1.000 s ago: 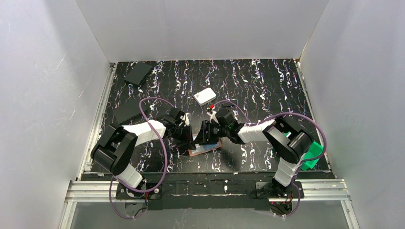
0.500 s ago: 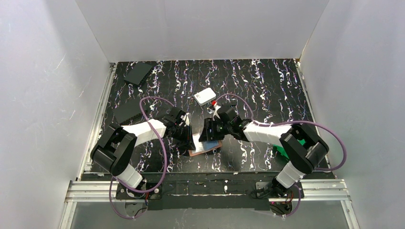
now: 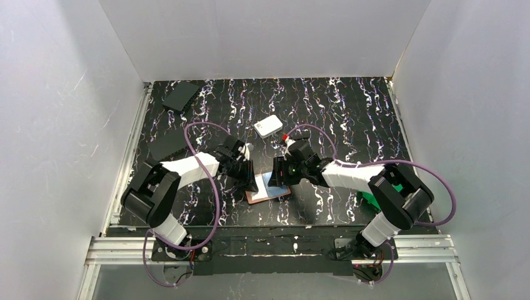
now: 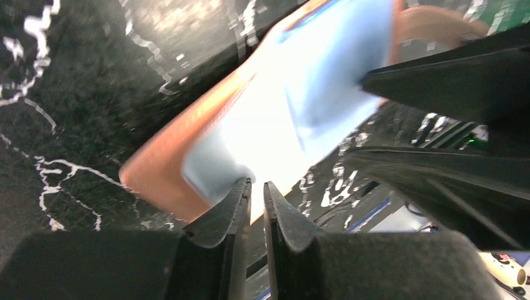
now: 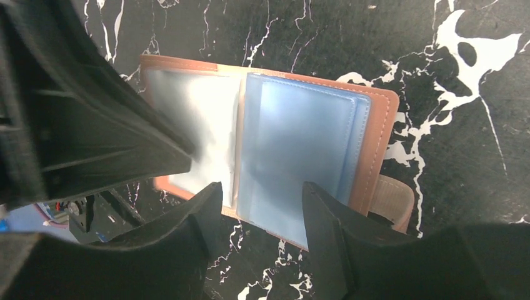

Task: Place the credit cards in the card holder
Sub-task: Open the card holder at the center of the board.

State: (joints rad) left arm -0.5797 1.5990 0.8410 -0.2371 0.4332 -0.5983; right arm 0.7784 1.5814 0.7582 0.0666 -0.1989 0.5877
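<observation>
Two grippers meet over the card holder (image 3: 267, 191), lying open (blue and pale leaves up) on the table's (image 3: 350, 112) near middle: the left gripper (image 4: 255, 190) pinched nearly together, seemingly on the pale leaf, the right gripper (image 5: 259, 200) spread above the blue.

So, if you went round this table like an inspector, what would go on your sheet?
Surface: black mat with white streaks; no spill seen.
Job's things: card holder lies open, with a light-blue panel facing up; credit cards not clearly seen.
Clutter: white box; black flat piece; green bin, partly behind the right arm.
Hands: left hand has its fingers nearly together at the holder's edge, grip unclear; right hand is open above the holder.
Cables: purple cables loop off both arms.
Surroundings: white walls; metal rail.
</observation>
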